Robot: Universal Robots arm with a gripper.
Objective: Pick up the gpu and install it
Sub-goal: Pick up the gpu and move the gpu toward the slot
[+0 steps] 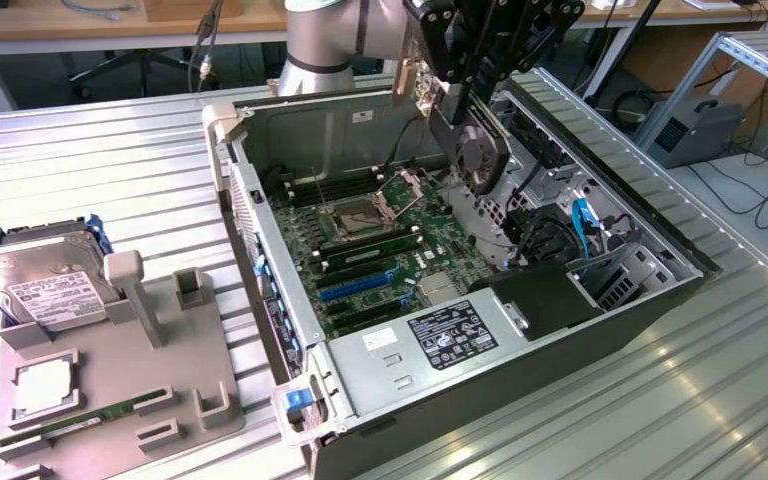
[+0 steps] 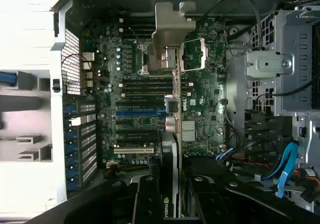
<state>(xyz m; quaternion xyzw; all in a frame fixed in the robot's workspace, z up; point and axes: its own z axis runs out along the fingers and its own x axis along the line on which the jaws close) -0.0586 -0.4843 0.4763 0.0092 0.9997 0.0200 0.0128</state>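
My gripper (image 1: 475,80) is closed on the gpu (image 1: 480,150). One finger sits on each flat side, so the card is pinched tight between them. I hold it up in the air over the open computer case (image 1: 651,300). The card hangs down on its thin edge, and its round fan (image 1: 475,158) shows on one face. It is over the green board (image 1: 384,235) inside the case, and it looks to be apart from it, not in any slot.

From the wrist view I look down along the card. My gripper (image 2: 172,196) has its black fingers (image 2: 145,199) on both sides of the gpu (image 2: 172,134), and I see the card as a thin line. Its silver bracket (image 2: 167,28) is at the end far from my fingers. The green board (image 2: 200,93) lies below, with a long blue slot (image 2: 140,112) on it.

On the exterior view's left, right beside the case, a grey holder (image 1: 131,400) sits on the metal table (image 1: 91,170). A silver hard drive (image 1: 44,285) and a thin green memory stick (image 1: 84,420) rest in that holder
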